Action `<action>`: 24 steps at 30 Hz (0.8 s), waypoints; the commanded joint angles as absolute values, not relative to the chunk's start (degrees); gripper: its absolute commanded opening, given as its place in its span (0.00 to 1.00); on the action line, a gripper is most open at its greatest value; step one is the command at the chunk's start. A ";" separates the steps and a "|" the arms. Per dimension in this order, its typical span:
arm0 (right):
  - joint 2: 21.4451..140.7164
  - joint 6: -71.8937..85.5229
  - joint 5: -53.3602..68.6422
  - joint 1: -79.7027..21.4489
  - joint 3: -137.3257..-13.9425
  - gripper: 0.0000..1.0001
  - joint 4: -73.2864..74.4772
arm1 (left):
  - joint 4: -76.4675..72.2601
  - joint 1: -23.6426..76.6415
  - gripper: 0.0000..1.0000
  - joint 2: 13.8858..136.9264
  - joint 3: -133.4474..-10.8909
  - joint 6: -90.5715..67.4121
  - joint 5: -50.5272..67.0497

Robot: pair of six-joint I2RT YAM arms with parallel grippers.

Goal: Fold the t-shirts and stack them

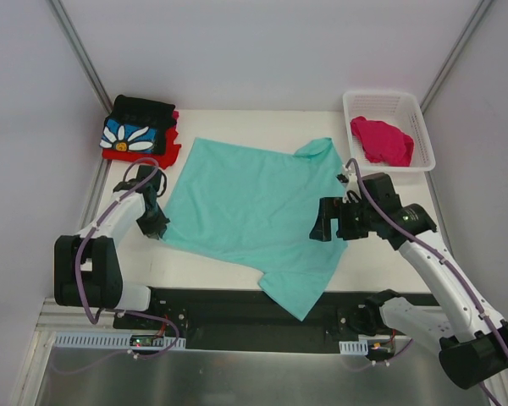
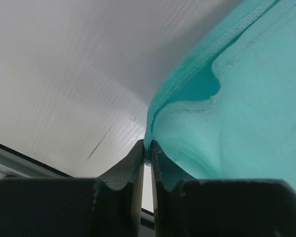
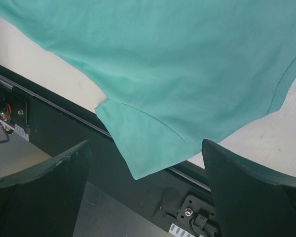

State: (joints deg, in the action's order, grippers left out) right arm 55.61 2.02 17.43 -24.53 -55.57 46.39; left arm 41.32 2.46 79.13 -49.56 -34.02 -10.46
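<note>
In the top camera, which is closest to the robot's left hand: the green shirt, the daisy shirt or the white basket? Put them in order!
1. green shirt, pinched in the left hand.
2. daisy shirt, back left corner.
3. white basket, back right corner.

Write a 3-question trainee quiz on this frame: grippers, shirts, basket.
1. True or false: the left gripper is shut on the edge of the plain mint-teal cloth t-shirt.
2. Where does the magenta-pink cloth t-shirt lie? A) in the white plastic lattice basket B) under the mint-teal t-shirt C) in the left gripper
3. Fill in: the right gripper hovers above the mint-teal t-shirt with its jaws ____.
Key: 1 true; 2 A; 3 open.
</note>
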 commanded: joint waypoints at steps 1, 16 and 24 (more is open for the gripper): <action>53.96 0.26 17.05 -24.79 -56.42 0.96 49.30 | 44.82 1.14 0.14 78.93 -50.27 -35.24 -13.09; 56.78 1.67 15.73 -24.79 -57.74 0.96 48.08 | 47.82 0.35 0.99 73.20 -54.40 -35.07 -7.48; 59.66 4.48 10.73 -23.47 -57.04 0.96 41.14 | 43.95 12.30 0.99 92.06 -63.88 -35.51 -7.65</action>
